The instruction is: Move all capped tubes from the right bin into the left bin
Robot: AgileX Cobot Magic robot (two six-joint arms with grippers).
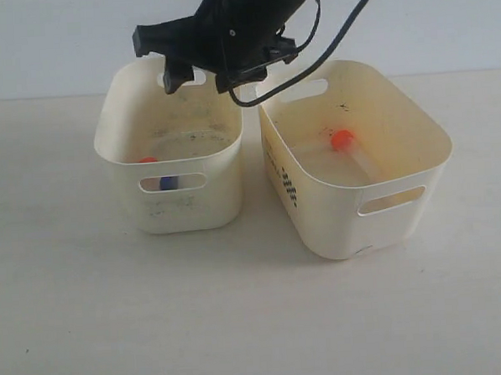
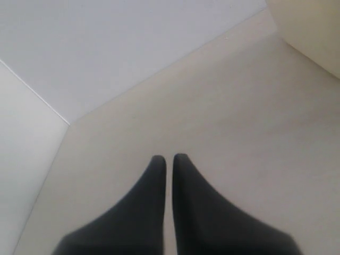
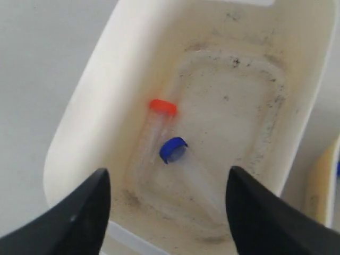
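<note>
The left bin [image 1: 193, 209], scuffed dark inside, holds an orange-capped tube [image 3: 157, 119] and a blue-capped tube [image 3: 178, 156] lying side by side on its floor. From the exterior view, their caps show low at the bin's front, orange [image 1: 148, 159] and blue [image 1: 167, 183] behind the handle slot. My right gripper [image 1: 204, 79] hangs open over the back of this bin [image 3: 95, 95], with nothing between its fingers [image 3: 167, 175]. The right bin [image 1: 336, 221], with a dotted side patch, holds one orange-capped tube [image 1: 349, 147]. My left gripper [image 2: 169, 158] is shut and empty over bare table.
The two bins stand close together with a narrow gap between them. A black cable [image 1: 343, 27] loops from the right arm above the right bin's back rim. A cream bin's corner [image 2: 313, 26] shows in the left wrist view.
</note>
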